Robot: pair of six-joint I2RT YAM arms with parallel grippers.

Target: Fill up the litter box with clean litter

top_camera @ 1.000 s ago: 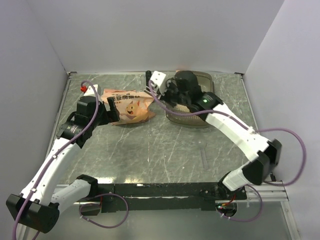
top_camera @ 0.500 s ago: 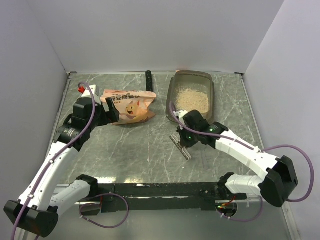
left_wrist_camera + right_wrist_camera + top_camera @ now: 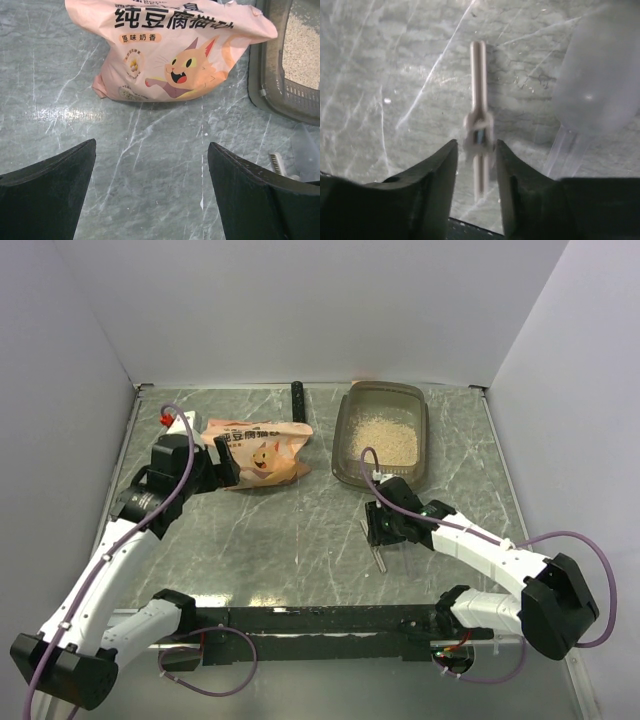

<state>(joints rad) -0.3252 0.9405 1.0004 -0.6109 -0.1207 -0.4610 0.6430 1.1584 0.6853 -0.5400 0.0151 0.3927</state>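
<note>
The smoky grey-brown litter box (image 3: 342, 445) stands at the back right of the table, with a pale beige heap of clean litter (image 3: 385, 440) in it. Both also show at the right edge of the left wrist view: the box wall (image 3: 260, 75) and the litter (image 3: 300, 45). The orange-pink cat pouch (image 3: 258, 452) lies left of the box. My left gripper (image 3: 225, 468) is wide open and empty just before the pouch (image 3: 170, 55). My right gripper (image 3: 385, 530) hangs low over the table in front of the box. Its jaws are slightly apart on either side of a slim grey clip (image 3: 479, 130), which looks blurred.
The grey clip (image 3: 375, 548) lies on the marble table under my right gripper. A translucent plastic piece (image 3: 600, 75) lies just to its right. A black stick (image 3: 297, 397) lies at the back wall. White walls close in the table on three sides.
My right arm has drawn back from over the litter box to the near middle of the table, bringing the grey clip down with it. The left arm has barely moved.
</note>
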